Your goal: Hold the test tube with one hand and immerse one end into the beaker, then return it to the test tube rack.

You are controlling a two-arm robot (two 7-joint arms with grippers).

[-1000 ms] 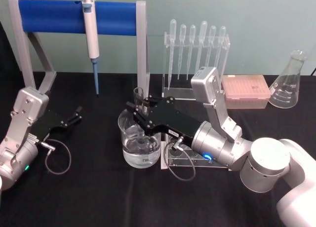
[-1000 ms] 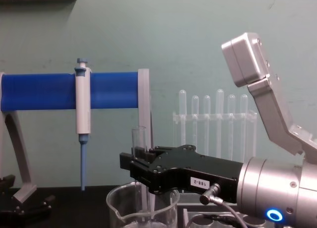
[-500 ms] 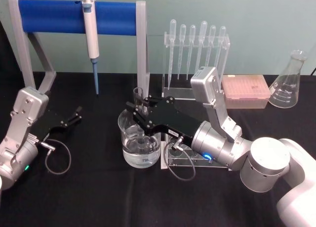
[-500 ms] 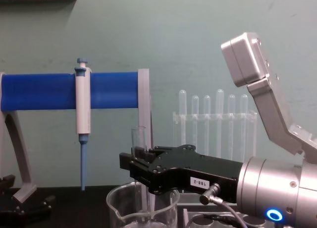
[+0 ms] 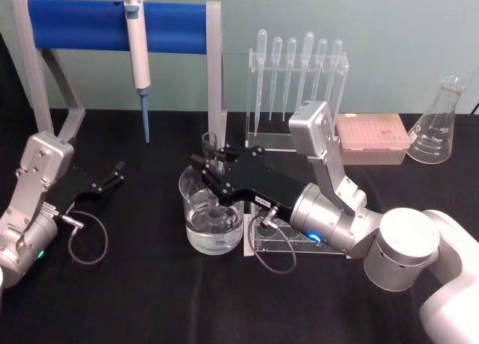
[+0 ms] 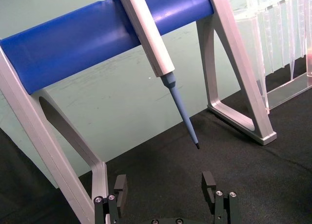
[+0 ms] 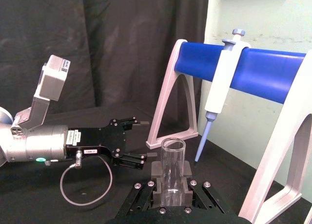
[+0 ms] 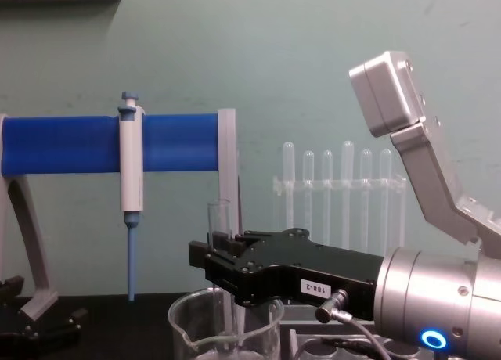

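My right gripper (image 5: 212, 170) is shut on the clear glass test tube (image 5: 210, 151) and holds it upright over the beaker (image 5: 196, 226). In the chest view the tube (image 8: 219, 227) runs down from the gripper (image 8: 216, 260) into the beaker (image 8: 188, 329), its lower end inside the glass at about the water line. The right wrist view shows the tube (image 7: 173, 160) clamped between the fingers (image 7: 155, 171), with its open rim up. My left gripper (image 5: 112, 176) rests open on the black table at the left, away from the beaker, and is also seen as the left gripper (image 6: 165, 185).
A white-and-blue pipettor (image 5: 138, 52) hangs from a blue-bar stand (image 5: 82, 24) at the back left. A rack of plastic pipettes (image 5: 298, 75), a pink tip box (image 5: 372, 137) and a conical flask (image 5: 437, 123) stand behind. A clear holed rack (image 5: 278, 239) lies under my right wrist.
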